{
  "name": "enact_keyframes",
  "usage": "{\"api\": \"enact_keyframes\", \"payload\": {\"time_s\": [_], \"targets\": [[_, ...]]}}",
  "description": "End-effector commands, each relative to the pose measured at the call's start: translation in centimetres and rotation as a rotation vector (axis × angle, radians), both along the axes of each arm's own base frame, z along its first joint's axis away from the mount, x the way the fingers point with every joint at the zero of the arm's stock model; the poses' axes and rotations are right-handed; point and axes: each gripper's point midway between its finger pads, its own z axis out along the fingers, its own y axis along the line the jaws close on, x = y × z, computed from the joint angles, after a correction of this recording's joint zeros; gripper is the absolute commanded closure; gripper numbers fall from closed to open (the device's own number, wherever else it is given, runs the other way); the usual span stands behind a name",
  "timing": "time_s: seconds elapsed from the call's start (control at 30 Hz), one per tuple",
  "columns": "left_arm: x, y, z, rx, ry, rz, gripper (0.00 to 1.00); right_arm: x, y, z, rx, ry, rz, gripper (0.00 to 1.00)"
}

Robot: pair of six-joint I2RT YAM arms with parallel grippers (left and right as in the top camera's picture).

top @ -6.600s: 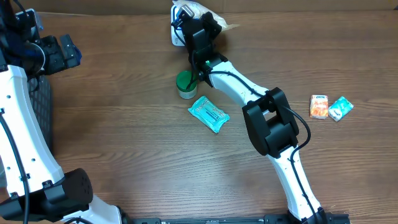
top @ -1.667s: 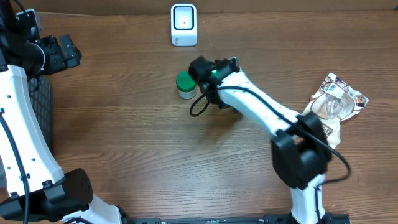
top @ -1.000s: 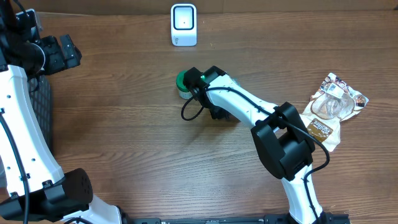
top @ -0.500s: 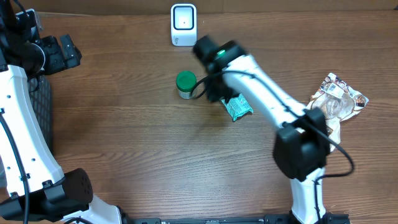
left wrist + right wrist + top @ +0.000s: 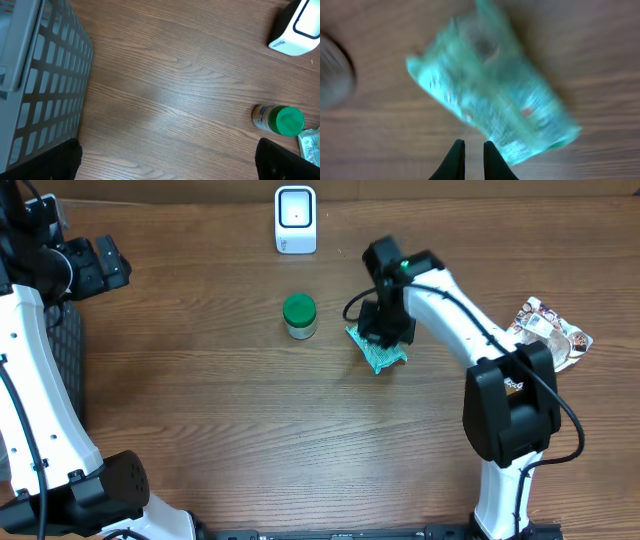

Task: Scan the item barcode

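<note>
Packet: the teal packet [image 5: 380,358] lay on the table [image 5: 200,410], to the right of the jar [image 5: 299,316] and well apart from the scanner [image 5: 296,220]. In the overhead view your right arm covered its upper part.
Right gripper: your right gripper [image 5: 472,146] hung close over the packet, with its jaws drawn narrow, almost together. In the wrist view only wood showed in the thin gap between them. The packet was smeared there while the fingers [image 5: 454,160] were sharp, so I judged that it was not gripped.
Left gripper: your left gripper [image 5: 167,161] stood wide with nothing in it, at the left side beside the basket [image 5: 40,75] and far from the packet.
Scanner: the white scanner stood at the far edge of the table, and nothing was held in front of it.
Other things: the jar with its green lid stood upright between the scanner and the packet, touching neither. A crumpled bag [image 5: 552,330] lay at the right edge.
Barcode: I could not find it on the packet, because the print was too blurred.
Done: as far as the pictures showed, the bag had been held at the scanner and laid at the right. Your right arm was at the packet, but no scan of it was made.
Left to do: you needed a firm hold on the packet, then a lift, a carry to the scanner and a turn of the barcode side toward it.
Progress: partway, in my judgement.
</note>
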Motion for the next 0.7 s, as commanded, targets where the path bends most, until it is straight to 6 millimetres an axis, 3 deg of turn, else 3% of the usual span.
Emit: {"api": "enact_keyframes", "payload": {"time_s": [0.0, 0.1, 0.2, 0.33, 0.5, 0.6, 0.67], "targets": [[0.0, 0.0, -0.1, 0.009, 0.006, -0.014, 0.0, -2.6, 1.5, -1.0, 0.043, 0.068, 0.023, 0.9], [0.0, 0.0, -0.1, 0.009, 0.006, -0.014, 0.0, -3.8, 0.5, -2.4, -0.009, 0.095, 0.029, 0.89], [0.0, 0.0, -0.1, 0.009, 0.005, -0.014, 0.0, -3.9, -2.5, -3.8, -0.142, 0.077, 0.017, 0.89], [0.0, 0.0, -0.1, 0.009, 0.005, -0.014, 0.0, -1.8, -6.0, -3.9, -0.255, 0.004, -0.033, 0.88], [0.0, 0.0, -0.1, 0.009, 0.005, -0.014, 0.0, 0.6, -8.6, -3.8, -0.239, -0.046, -0.075, 0.88], [0.0, 0.0, -0.1, 0.009, 0.005, -0.014, 0.0, 1.1, -8.9, -3.3, -0.161, -0.037, -0.047, 0.88], [0.0, 0.0, -0.1, 0.009, 0.005, -0.014, 0.0, 1.5, -7.7, -1.9, -0.025, -0.047, 0.029, 0.88]]}}
